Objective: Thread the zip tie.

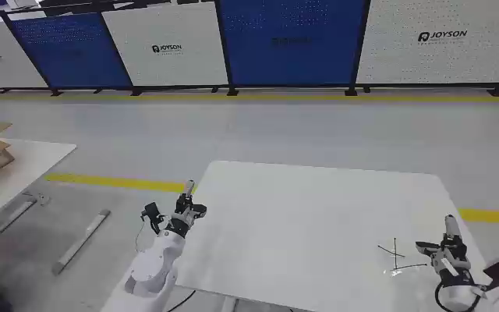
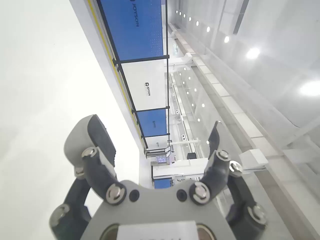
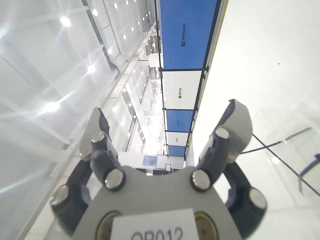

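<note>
— Left jaws are spread wide on my feed, the dark pads [image 2: 101, 136] well apart with nothing between them. Right jaws stand spread the same way, pads [image 3: 231, 116] parted and holding nothing.

— Where do they sit over the tabletop?

— From the top view I have the left jaws at the left edge of the white tabletop [image 1: 312, 218], towards its far corner. The right jaws are at the near right corner.

— And the zip tie?

— I count several thin black zip ties [image 1: 394, 253], lying loose and crossed over one another on the tabletop near that right corner. They are just beside the right jaws and well apart from the left ones. In the right wrist view two of the zip ties [image 3: 275, 155] cross close by one finger, on a clear glossy layer [image 3: 275, 121]. Whether it is a sheet or a shallow tray, I cannot tell. Nor can I tell whether a tie end touches that finger.

— Any of them looped?

— The ones I can follow lie as straight strips. They are too thin for me to pick out which end is the head.

— Behind the tabletop?

— Grey floor [image 1: 312, 125] with a yellow line [image 1: 117, 182], then a row of blue and white panels [image 1: 292, 43].
</note>
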Controlling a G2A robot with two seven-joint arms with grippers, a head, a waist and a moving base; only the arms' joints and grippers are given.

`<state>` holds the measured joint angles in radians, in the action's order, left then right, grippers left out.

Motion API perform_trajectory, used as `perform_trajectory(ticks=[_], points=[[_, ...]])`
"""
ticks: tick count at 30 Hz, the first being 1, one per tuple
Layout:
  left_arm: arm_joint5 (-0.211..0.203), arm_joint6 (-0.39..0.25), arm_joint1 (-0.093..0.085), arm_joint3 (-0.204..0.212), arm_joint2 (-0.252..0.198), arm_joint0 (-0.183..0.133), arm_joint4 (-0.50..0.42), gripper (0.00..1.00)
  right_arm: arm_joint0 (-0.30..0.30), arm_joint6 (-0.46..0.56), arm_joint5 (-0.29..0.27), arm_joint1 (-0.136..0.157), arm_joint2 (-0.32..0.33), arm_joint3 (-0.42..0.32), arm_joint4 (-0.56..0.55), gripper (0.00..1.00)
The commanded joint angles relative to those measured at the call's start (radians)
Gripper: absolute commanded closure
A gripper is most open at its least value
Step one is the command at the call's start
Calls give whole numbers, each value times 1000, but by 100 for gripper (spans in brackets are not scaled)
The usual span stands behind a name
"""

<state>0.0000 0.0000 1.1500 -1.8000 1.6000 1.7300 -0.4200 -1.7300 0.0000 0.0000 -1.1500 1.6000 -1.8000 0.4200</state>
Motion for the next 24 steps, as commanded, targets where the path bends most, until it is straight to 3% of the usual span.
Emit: perform_trajectory(ticks=[1,2,3,4,5,6,7,12,16,24], points=[[0,0,0,0,0,0,0,0,0,0,0,0,0,0,0,22],[0,0,0,0,0,0,0,0,0,0,0,0,0,0,0,22],[0,0,0,0,0,0,0,22,0,0,0,0,0,0,0,0],[0,0,0,0,0,0,0,22,0,0,0,0,0,0,0,0],[0,0,0,0,0,0,0,22,0,0,0,0,0,0,0,22],[0,0,0,0,0,0,0,0,0,0,0,0,0,0,0,22],[0,0,0,0,0,0,0,0,1,5,0,0,1,0,-4,0],[0,0,0,0,0,0,0,0,7,195,27,14,51,12,-41,0],[0,0,0,0,0,0,0,0,26,374,103,30,106,15,-73,0],[0,0,0,0,0,0,0,0,36,385,125,33,122,19,-79,0]])
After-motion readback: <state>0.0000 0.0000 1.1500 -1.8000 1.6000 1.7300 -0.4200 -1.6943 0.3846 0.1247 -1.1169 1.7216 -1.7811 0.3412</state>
